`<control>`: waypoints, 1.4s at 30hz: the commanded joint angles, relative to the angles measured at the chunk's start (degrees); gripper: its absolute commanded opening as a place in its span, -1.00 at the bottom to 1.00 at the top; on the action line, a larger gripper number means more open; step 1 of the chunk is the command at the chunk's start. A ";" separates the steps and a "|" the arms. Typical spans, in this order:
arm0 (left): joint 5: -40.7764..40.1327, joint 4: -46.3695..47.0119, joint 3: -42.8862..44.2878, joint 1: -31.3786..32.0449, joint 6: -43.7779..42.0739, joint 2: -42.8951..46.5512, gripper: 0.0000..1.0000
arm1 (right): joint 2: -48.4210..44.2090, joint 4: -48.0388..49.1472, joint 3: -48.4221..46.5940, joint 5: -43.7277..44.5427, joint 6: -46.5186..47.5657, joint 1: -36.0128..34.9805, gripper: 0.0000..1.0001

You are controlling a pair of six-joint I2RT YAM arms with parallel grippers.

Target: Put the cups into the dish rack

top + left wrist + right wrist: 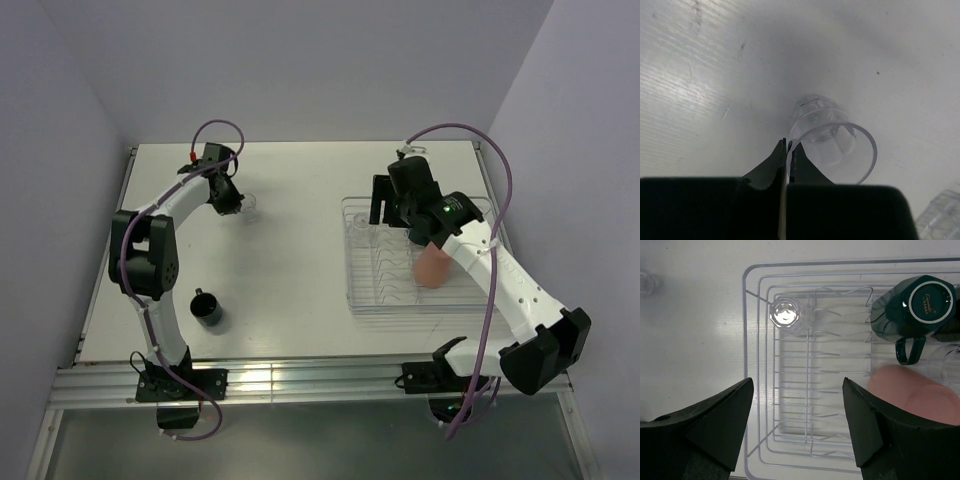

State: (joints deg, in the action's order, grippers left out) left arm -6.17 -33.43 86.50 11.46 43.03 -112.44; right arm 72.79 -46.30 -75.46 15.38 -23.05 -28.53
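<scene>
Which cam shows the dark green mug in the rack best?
Right wrist: the dark green mug sits upside down in the dish rack, base and handle plain. Top external: the right arm seems to hide it. Left wrist: not in view.

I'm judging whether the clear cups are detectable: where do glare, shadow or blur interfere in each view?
Left wrist view: the clear tumbler sits in shadow, only its rim crisp; the jaws are black silhouettes. Right wrist view: glare whites out the racked tumbler, and the salmon cup is out of focus. Top view: that first tumbler nearly vanishes against the white table.
</scene>
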 commanded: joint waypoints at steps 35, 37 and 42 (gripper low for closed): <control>71.92 92.05 -36.23 4.26 43.81 32.38 -1.00 | -16.11 58.26 19.30 -45.87 -14.39 -2.58 0.79; 71.65 92.05 -35.79 4.62 43.90 32.29 -1.00 | -15.32 58.69 19.21 -45.96 -14.48 -2.93 0.79; 71.21 91.00 -34.73 5.59 43.46 31.94 -1.00 | -13.47 60.36 19.65 -46.31 -14.83 -3.63 0.79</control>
State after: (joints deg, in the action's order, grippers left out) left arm 64.79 53.78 49.84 16.49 86.30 -81.25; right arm 58.85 9.52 -55.61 -29.65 -37.45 -31.42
